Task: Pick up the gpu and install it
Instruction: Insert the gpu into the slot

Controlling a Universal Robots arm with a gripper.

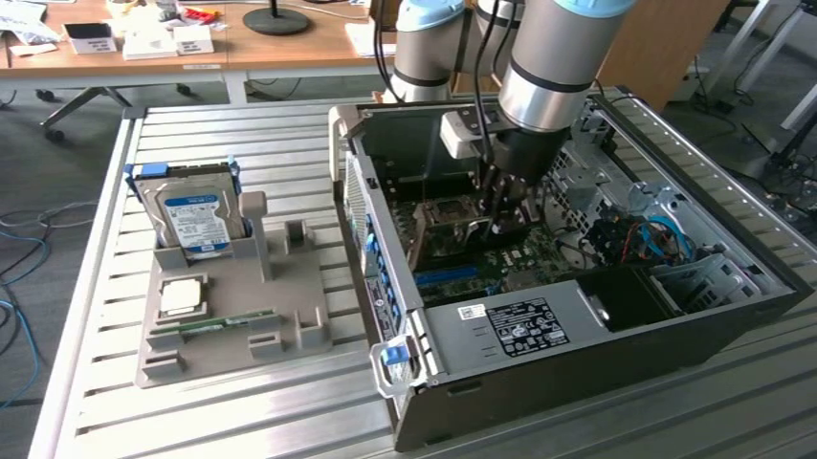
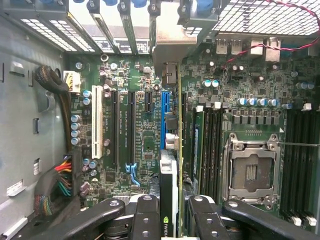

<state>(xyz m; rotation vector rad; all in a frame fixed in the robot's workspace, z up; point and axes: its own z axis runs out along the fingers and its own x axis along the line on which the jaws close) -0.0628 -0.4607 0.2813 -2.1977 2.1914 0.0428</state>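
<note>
In the exterior view my arm [image 1: 549,76] reaches down into the open computer case [image 1: 613,373] on the worktop [image 1: 255,402], over the motherboard [image 1: 523,253]. In the wrist view the fingers [image 2: 146,215] are clamped on the gpu [image 2: 169,200], held edge-on just beside the blue slot [image 2: 165,115]. I judge the card light and stiff but fragile — best pinched across its flat faces near the top edge, clear of the contacts.

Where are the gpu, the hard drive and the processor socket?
gpu [image 2: 169,195]: wrist view, dark edge facing the camera.
hard drive [image 1: 198,218]: exterior view, blue-white label.
processor socket [image 2: 250,172]: wrist view, bare middle.
</note>
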